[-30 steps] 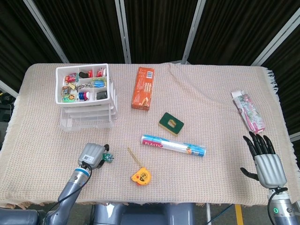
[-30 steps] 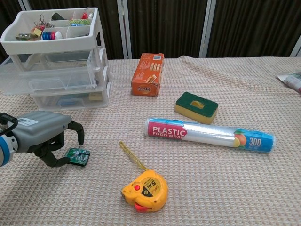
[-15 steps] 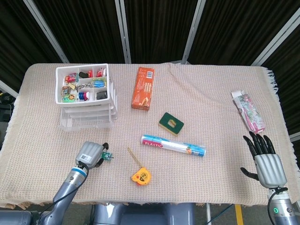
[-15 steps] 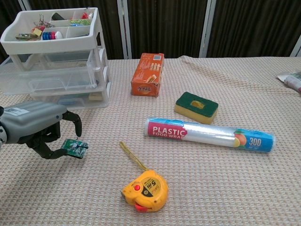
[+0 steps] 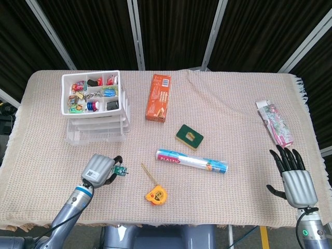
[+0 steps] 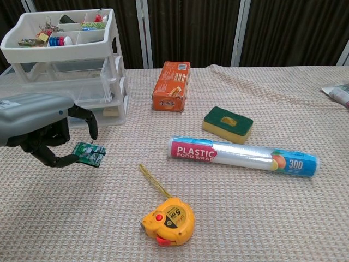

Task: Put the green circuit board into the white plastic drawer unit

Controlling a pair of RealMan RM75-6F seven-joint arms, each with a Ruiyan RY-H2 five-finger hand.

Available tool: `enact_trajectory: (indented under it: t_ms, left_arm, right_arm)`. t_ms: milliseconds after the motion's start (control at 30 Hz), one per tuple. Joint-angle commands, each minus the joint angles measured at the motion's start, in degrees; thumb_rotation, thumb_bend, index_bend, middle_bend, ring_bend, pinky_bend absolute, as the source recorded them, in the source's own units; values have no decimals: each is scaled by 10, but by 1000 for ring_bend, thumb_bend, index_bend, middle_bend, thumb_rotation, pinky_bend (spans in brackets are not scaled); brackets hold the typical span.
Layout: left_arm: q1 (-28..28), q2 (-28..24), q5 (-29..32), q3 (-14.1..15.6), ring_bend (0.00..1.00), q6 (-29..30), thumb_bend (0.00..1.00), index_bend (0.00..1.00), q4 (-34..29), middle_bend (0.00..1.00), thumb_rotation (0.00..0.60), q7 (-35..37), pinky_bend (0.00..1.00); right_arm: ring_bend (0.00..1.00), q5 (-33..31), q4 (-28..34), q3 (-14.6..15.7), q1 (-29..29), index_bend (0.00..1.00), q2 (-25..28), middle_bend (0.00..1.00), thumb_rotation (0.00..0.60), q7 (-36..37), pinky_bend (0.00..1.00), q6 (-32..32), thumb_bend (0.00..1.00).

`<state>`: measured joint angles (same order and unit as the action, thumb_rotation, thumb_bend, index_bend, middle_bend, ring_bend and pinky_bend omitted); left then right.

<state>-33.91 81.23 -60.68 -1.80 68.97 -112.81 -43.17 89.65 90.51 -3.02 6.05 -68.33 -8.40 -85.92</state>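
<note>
Just before the white plastic drawer unit (image 6: 65, 71), left robot hand (image 6: 38, 128) pinches the green circuit board (image 6: 89, 153) above the worktop (image 6: 245, 218); right robot hand (image 5: 295, 176) hovers spread.

backdrop: black curtain (image 5: 171, 31) all along my 12 o'clock, with pale metal struts (image 5: 136, 33) crossing it
table: covered by a beige woven cloth (image 5: 233, 109), fringed at the 3 o'clock edge
light: pretty even, soft shadows
floor: dark strip at 9 o'clock, can't tell much

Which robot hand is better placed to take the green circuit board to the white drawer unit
Left. The left robot hand already pinches the green circuit board just in front of the white drawer unit. The right robot hand hovers open at the near right.
</note>
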Motion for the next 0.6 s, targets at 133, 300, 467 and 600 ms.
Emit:
enact_trajectory:
  t_ms: [133, 300, 467, 600]
  left_arm:
    - [-10, -38, -28, -20, 930, 16, 440, 674, -69, 999, 600, -12, 778]
    - [-23, -71, -19, -50, 931, 23, 442, 675, -101, 998, 600, -21, 777]
    - [-41, -104, 33, -93, 930, 18, 443, 675, -105, 998, 600, -17, 777]
    - [-61, -132, 88, -129, 930, 7, 442, 674, -92, 998, 600, -15, 777]
  right_arm:
    - [0, 2, -3, -1, -1, 92, -2, 0, 600, 0, 0, -5, 15]
    - [0, 3, -4, -1, -1, 92, -3, 0, 600, 0, 0, -5, 15]
    - [0, 4, -4, 0, -1, 92, -3, 0, 600, 0, 0, -5, 15]
    - [0, 2, -4, 0, -1, 92, -3, 0, 600, -1, 0, -4, 16]
